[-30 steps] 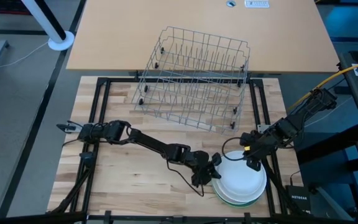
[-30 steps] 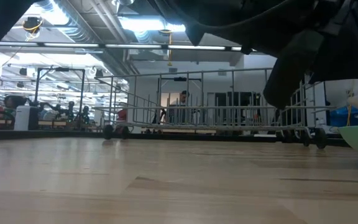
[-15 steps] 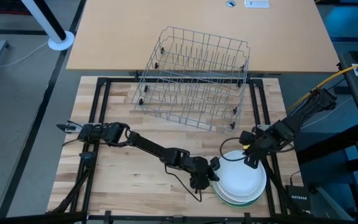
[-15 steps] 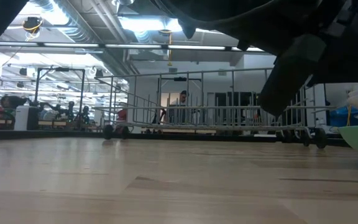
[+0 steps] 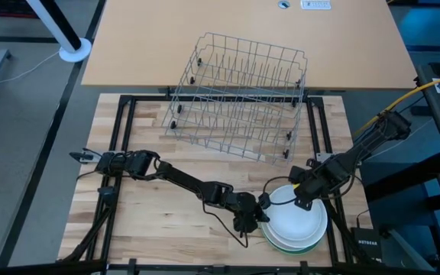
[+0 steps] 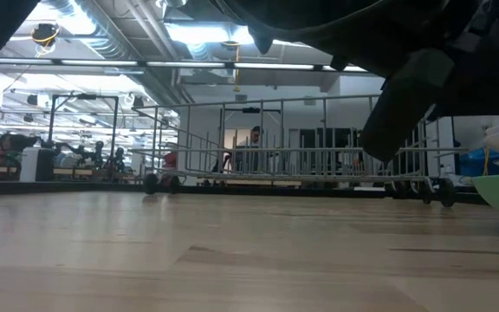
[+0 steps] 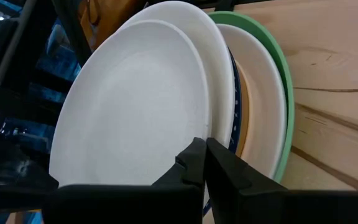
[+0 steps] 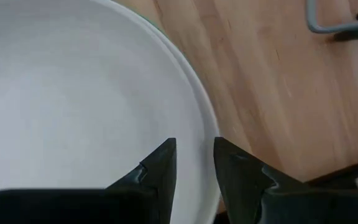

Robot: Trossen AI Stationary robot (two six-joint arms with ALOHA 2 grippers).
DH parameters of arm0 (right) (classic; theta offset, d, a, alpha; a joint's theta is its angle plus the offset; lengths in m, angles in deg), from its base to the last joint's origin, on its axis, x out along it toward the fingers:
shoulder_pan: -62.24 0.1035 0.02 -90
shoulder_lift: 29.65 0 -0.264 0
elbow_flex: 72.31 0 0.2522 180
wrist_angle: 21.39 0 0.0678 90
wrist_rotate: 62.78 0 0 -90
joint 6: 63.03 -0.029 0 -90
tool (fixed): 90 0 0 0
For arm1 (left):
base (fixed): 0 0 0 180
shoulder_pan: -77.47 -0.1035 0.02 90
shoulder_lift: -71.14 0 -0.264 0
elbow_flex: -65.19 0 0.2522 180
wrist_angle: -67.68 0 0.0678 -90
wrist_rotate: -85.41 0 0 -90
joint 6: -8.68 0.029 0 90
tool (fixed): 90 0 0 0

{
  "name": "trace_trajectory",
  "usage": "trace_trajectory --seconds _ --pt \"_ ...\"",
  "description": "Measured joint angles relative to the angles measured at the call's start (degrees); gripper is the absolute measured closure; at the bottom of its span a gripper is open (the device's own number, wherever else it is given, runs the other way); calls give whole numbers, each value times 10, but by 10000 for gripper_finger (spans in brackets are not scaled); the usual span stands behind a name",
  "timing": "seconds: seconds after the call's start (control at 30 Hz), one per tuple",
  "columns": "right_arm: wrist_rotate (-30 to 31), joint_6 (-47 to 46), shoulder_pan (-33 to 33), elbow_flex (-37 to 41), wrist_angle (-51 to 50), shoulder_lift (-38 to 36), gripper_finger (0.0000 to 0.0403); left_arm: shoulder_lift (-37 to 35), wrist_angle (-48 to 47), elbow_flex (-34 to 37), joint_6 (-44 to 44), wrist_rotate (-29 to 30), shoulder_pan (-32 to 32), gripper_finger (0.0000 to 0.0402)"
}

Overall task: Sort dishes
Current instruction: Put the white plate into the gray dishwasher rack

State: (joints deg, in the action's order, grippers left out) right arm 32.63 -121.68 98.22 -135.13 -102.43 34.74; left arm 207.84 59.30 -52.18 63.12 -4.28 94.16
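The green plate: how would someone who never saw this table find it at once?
Start at the wire rack at the table's far side, then come to the near right corner, where the plates are stacked. The green plate lies at the bottom, the widest, its rim showing under the white ones.

The whole bench (image 5: 166, 206) is seen straight down from the high view, while the low view is parked at bench-top level and pointed across the boards at the wire rack (image 6: 293, 160) and the room behind. Each wrist view is jammed right up against the stacked plates (image 7: 142, 106), framed past that arm's own dark fingers. That same stack (image 5: 296, 225) is shared by all four views, just clipped at the low view's edge.
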Motion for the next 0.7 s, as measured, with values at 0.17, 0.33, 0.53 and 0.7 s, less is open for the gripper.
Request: trace_trajectory --seconds 0.17,0.33,0.53,0.7 --pt "-5 0 0 0 -11 3 291 0 0 0 0 0 0 401" --pt "-14 0 0 0 5 3 291 0 0 0 0 0 0 401" --pt "-33 -20 0 0 19 3 291 0 0 0 0 2 0 401" --pt "-40 -28 0 1 32 4 291 0 -1 0 0 1 1 401"
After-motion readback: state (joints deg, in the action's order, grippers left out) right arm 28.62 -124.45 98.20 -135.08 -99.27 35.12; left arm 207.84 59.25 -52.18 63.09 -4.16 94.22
